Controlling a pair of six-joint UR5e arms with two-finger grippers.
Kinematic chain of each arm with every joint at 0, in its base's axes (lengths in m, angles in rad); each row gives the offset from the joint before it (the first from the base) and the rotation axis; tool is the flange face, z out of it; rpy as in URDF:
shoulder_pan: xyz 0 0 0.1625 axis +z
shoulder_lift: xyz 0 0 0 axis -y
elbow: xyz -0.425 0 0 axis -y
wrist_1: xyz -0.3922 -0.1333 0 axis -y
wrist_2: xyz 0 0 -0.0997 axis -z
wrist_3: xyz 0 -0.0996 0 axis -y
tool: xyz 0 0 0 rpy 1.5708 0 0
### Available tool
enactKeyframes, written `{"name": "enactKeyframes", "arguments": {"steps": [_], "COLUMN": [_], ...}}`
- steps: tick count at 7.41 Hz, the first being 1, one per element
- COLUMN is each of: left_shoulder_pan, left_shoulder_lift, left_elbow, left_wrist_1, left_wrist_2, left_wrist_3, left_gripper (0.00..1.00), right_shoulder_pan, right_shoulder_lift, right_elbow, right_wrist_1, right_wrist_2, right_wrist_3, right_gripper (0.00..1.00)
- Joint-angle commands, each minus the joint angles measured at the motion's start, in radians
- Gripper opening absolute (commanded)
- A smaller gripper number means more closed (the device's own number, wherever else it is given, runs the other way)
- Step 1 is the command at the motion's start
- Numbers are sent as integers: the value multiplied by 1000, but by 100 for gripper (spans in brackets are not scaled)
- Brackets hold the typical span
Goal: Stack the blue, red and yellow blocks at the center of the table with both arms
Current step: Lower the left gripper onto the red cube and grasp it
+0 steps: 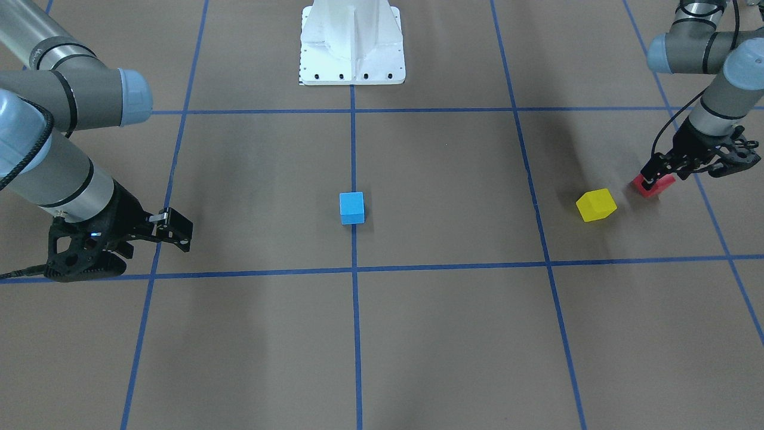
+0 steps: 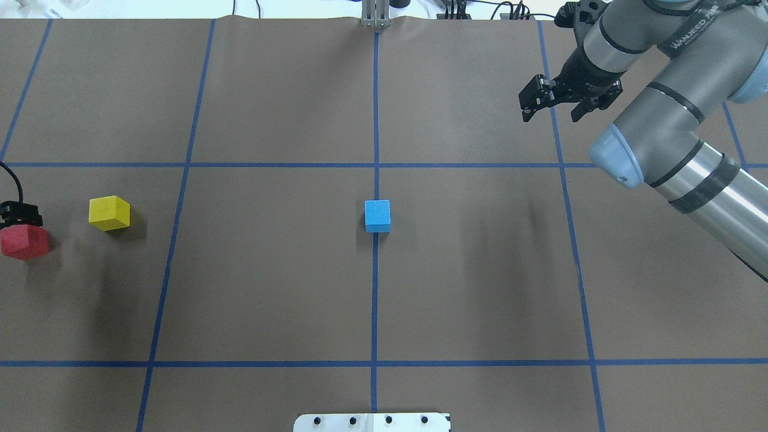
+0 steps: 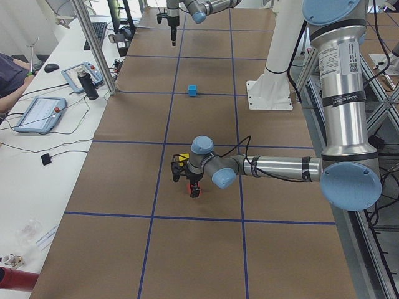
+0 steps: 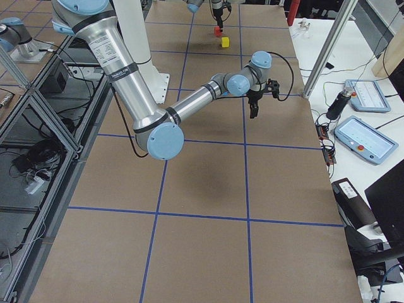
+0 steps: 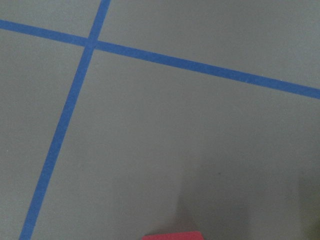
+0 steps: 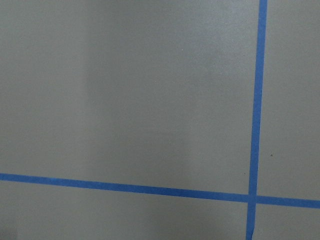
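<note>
The blue block (image 1: 352, 207) sits at the table's centre on a tape line; it also shows in the overhead view (image 2: 377, 215). The yellow block (image 1: 596, 205) (image 2: 109, 213) lies on the robot's left side. The red block (image 1: 655, 186) (image 2: 24, 241) lies just beyond it near the table's left end. My left gripper (image 1: 649, 175) (image 3: 194, 185) is open just above the red block, not holding it. Only the block's edge (image 5: 172, 235) shows in the left wrist view. My right gripper (image 2: 552, 110) (image 1: 173, 233) hovers open and empty over the far right of the table.
The white robot base (image 1: 352, 42) (image 2: 372, 422) stands at the robot-side edge. Blue tape lines grid the brown table. A bench with tablets (image 3: 37, 114) and a seated person runs along the operators' side.
</note>
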Motion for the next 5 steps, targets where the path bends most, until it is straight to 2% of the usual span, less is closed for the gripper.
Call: {"name": "enactKeyframes", "arguments": {"steps": [1, 3, 4, 5], "left_shoulder_pan": [25, 26, 26, 26], "left_shoulder_lift": [0, 2, 15, 20], "left_elbow": [7, 7, 5, -2], "left_wrist_1": [0, 0, 0, 0], "left_wrist_2": [4, 4, 4, 4], "left_wrist_3": [-1, -1, -1, -1], "left_gripper": [99, 67, 66, 46], "right_shoulder_pan": [0, -2, -2, -2], "right_shoulder_lift": [1, 0, 1, 1], "right_elbow": [-4, -5, -5, -5], "right_wrist_1": [0, 0, 0, 0], "right_wrist_2": [0, 0, 0, 0], "right_wrist_3": [0, -2, -2, -2], "right_gripper": [99, 99, 99, 99]}}
